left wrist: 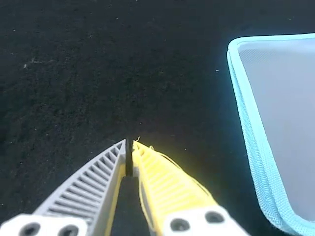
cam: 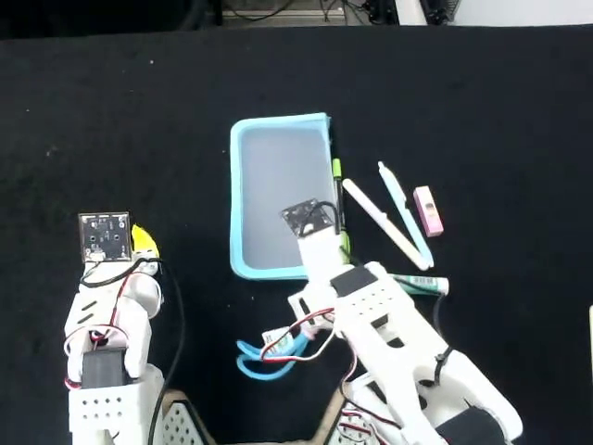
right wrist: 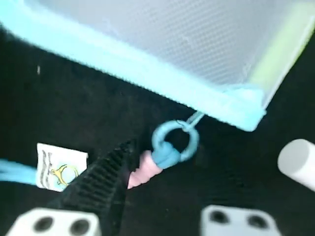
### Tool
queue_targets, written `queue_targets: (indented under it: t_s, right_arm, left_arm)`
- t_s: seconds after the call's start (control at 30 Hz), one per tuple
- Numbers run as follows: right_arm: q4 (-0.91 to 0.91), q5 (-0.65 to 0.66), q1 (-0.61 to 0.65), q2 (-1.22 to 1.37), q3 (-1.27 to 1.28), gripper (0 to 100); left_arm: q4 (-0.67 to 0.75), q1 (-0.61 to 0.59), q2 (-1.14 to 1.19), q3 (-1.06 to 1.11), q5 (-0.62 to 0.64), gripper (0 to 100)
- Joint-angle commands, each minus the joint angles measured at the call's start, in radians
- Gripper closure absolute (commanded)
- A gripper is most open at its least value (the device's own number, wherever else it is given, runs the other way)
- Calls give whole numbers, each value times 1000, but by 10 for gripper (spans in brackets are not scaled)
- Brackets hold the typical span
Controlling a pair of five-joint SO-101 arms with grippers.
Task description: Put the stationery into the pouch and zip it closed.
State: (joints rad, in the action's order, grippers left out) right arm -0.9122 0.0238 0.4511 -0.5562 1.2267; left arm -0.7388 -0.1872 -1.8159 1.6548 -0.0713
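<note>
The spread right pincer [right wrist: 160, 167] is hovering at the zip pull [right wrist: 170, 145] while pens [cam: 382, 222] are lying beyond it, so I reckon it's risking zipping the pouch [cam: 235, 204] before they're in.

A black cloth-covered desk [cam: 111, 111] spans the frame. Along the top edge, beyond its far side, lie dark cables [cam: 278, 11] and, at upper right, a white surface [cam: 519, 11].

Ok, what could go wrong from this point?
The right gripper sits by the zipper pull while the white pen, blue pen and eraser lie outside the pouch: zipping now might shut them out. The green pen along the pouch's edge could snag the zipper.
</note>
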Motion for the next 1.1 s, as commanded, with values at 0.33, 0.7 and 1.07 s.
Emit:
queue_targets:
  t_s: [0.33,0.7,1.07]
  right_arm:
    - [-192,319,-235,39,-314,987]
    - [-206,310,-147,139,-278,822]
    - [11,199,-147,320,-217,822]
  left_arm:
    - [0,-7,-6,-8,6,970]
    - [0,-2,-6,-8,6,970]
    - [-3,-7,-6,-8,6,970]
